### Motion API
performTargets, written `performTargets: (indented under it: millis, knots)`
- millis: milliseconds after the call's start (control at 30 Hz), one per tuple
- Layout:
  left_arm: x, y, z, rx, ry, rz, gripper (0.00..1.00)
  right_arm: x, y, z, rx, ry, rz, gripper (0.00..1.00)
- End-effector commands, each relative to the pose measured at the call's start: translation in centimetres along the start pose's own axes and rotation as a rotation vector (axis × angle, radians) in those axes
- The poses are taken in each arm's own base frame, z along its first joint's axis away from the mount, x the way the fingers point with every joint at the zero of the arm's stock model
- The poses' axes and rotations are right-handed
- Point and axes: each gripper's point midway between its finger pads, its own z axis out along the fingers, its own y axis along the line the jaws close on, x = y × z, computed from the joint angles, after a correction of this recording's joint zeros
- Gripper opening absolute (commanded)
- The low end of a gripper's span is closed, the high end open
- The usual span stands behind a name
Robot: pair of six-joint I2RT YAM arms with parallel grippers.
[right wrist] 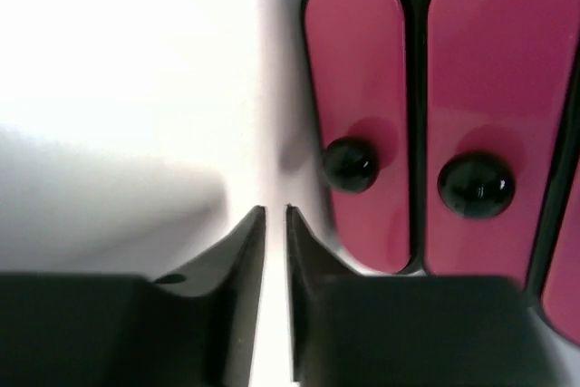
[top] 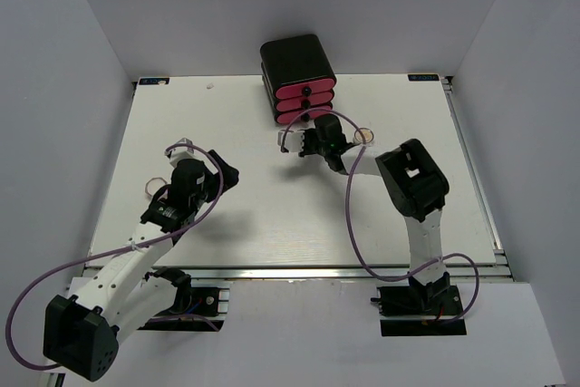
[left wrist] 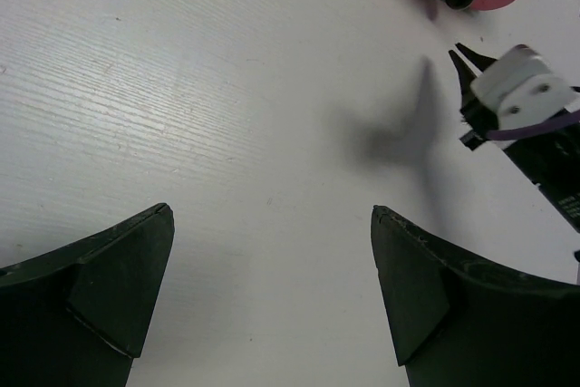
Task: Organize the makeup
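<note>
The white bench [top: 272, 215] is carrying everything, with both arms reaching over it from its near edge. The left arm [top: 149, 224] is stretching up over the bench's left half, and the right arm [top: 412, 188] is bending in from the right toward the middle of the far edge. There, a black box [top: 297, 62] is sitting with its three pink drawers [right wrist: 362, 115] facing the arms, each with a round black knob [right wrist: 351, 165]. The left end effector [left wrist: 272, 215] is hanging over bare bench with its fingers spread wide apart and nothing between them. The right end effector [right wrist: 275, 210] is pointing left and partly down just in front of the box and beside the drawer fronts. Its fingers are sitting almost together, with only a thin slit of bench showing between them. A small round tan item [top: 366, 136], perhaps the compact, is peeking out just beside the right wrist, near the box front. It is too small to tell for sure.
</note>
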Motion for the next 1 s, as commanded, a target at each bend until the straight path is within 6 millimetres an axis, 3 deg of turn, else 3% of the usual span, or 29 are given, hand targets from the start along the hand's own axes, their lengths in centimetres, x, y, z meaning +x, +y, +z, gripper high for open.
performTargets:
  millis: [0,100,167,200,267,300,367,500,533,800,967]
  knots:
    - [-1.0,-0.9,-0.1,0.029,-0.027,-0.007,0.98,-2.4,-2.0,-3.0,-0.018,-0.085,0.189,0.12]
    - [-0.7,-1.0,0.1,0.036,-0.017,-0.008,0.98,-2.7,-1.9,-4.0,-0.029,-0.091,0.332,0.10]
    - [-0.8,-1.1,0.2,0.038,-0.017,-0.009,0.98,-2.9,-2.5,-4.3,-0.020,-0.090,0.570,0.11]
    - [-0.8,-1.2,0.3,0.039,-0.016,-0.007,0.98,-2.1,-2.8,-4.5,-0.013,-0.070,0.678,0.19]
    - [-1.0,-1.4,0.3,0.043,-0.019,-0.009,0.98,-2.5,-3.4,-4.4,-0.032,-0.079,1.010,0.33]
    - [-1.0,-1.5,0.3,0.047,-0.017,-0.007,0.98,-1.4,-3.2,-4.6,-0.048,-0.055,1.132,0.44]
    - [-0.9,-1.6,0.4,0.050,-0.014,-0.007,0.98,-1.9,-2.7,-4.9,-0.072,-0.068,1.341,0.55]
    - [-0.8,-1.6,0.6,0.045,-0.004,-0.006,0.98,-2.5,-2.0,-4.8,-0.072,-0.101,1.487,0.67]
    - [-0.8,-1.6,0.6,0.044,-0.005,-0.007,0.98,-2.6,-2.8,-4.6,-0.035,-0.134,1.495,0.69]
    - [-0.7,-1.1,0.6,0.014,0.001,-0.002,0.98,-1.9,-2.7,-1.4,0.022,-0.172,1.643,0.69]
    - [-0.5,-0.9,0.7,0.003,0.011,0.001,0.98,0.2,-4.7,0.5,0.169,-0.171,1.698,0.67]
